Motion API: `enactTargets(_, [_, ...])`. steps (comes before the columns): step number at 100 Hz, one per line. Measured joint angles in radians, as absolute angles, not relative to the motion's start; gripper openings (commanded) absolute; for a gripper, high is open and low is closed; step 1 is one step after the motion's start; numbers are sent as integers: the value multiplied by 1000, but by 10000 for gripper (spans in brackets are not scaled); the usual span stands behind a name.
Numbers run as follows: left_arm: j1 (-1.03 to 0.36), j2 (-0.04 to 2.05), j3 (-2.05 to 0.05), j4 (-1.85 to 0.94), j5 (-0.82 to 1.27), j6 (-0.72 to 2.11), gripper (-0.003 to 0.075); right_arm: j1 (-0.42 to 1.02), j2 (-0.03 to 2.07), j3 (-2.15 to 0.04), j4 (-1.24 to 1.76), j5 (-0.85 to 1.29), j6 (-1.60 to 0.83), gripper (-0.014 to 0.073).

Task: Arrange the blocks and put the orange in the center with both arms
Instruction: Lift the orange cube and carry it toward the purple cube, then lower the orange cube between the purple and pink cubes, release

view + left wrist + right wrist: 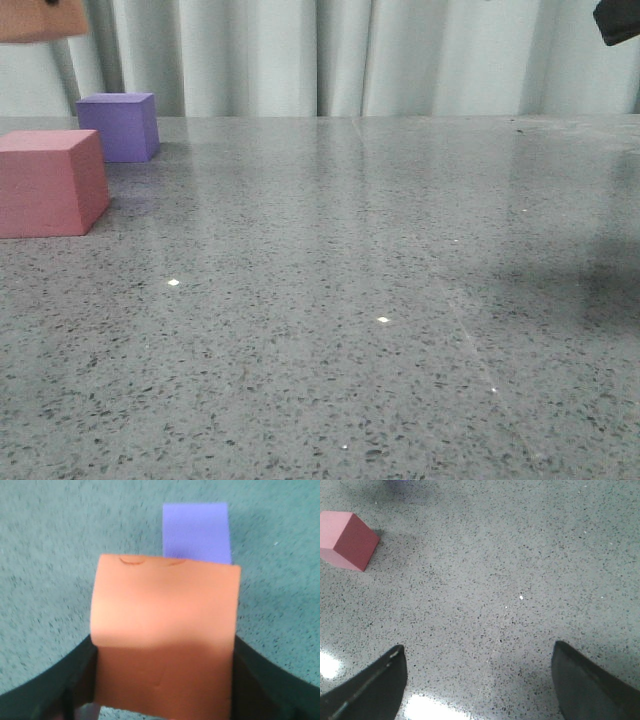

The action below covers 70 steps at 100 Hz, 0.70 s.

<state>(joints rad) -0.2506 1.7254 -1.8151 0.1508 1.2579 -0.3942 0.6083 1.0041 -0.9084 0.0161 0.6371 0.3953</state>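
My left gripper (162, 680) is shut on the orange cube (165, 630) and holds it in the air; in the front view the cube (40, 20) shows at the top left corner, above the table. The purple cube (120, 125) rests on the table at the far left and shows just beyond the orange one in the left wrist view (196, 532). The pink cube (50, 182) sits in front of the purple one, and shows in the right wrist view (347, 540). My right gripper (479, 652) is open and empty above bare table; a part of it (617, 20) shows at the front view's top right.
The grey speckled table (350, 300) stretches across the view, with a pale curtain (350, 55) behind its far edge.
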Motion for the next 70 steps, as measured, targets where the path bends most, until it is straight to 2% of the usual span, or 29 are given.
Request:
enactTargets(42, [-253, 1725, -1660, 137, 1135, -498, 148, 608, 1004, -908, 16, 637, 395, 590])
enactTargets(70, [-281, 1784, -1650, 137, 1075, -514, 148, 608, 1004, -908, 17, 637, 395, 590])
